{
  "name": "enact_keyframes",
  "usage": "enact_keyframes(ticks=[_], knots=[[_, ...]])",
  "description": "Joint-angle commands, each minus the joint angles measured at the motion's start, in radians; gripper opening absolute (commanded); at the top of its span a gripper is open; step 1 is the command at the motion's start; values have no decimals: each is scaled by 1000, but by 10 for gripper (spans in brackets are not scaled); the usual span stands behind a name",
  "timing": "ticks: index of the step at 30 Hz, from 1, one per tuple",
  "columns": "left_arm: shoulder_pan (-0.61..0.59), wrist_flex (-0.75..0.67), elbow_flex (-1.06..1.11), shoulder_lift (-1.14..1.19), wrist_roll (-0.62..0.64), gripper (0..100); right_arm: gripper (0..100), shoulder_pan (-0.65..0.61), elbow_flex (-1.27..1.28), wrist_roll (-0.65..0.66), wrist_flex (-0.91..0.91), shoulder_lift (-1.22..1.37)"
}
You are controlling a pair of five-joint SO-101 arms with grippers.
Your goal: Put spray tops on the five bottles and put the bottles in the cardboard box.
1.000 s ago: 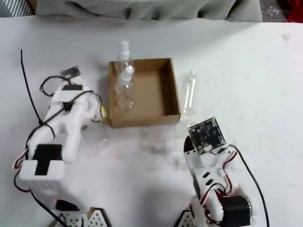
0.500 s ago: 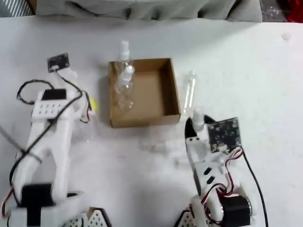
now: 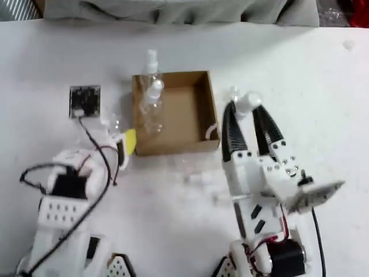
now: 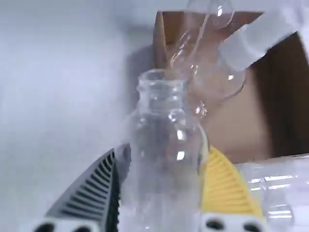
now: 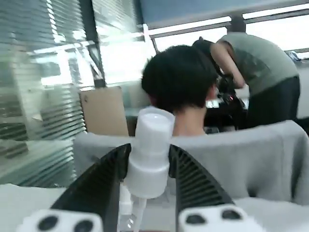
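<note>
Left hand [image 4: 162, 162] pinched on an open-necked bottle [image 4: 161, 130], cardboard box [image 3: 173, 144] just beyond it holding two topped bottles [image 3: 151, 112], right hand [image 5: 149, 151] across the box, pinching a spray top [image 5: 148, 166] above the bench [image 3: 300, 63].

The left arm [image 3: 63, 202] stands at the lower left of the high view, its forearm stretched away from the base. The left claw [image 4: 161, 181] is clamped on a clear, open-necked bottle [image 4: 164, 145]. One black finger [image 4: 104, 188] and one yellow-padded finger [image 4: 227, 188] press the bottle's sides. The right arm [image 3: 259, 190] stands at the lower right, its wrist pointing away from the base. The right claw [image 5: 149, 166] pinches a white spray top [image 5: 148, 154] between two black ribbed fingers [image 5: 104, 179].
</note>
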Motion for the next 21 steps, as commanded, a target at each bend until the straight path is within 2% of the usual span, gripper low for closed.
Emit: enact_keyframes(ticks=[1,11,16,21], knots=[[19,-52,46,-193,-12,20,15,-108,-173,-11,-48,96],[21,-54,215,-575,-18,20,15,-257,-671,-11,-48,553],[64,-54,302,-773,-18,20,15,-314,-888,-11,-39,771],[79,-54,322,-788,-20,20,15,-398,-1092,-11,140,935]])
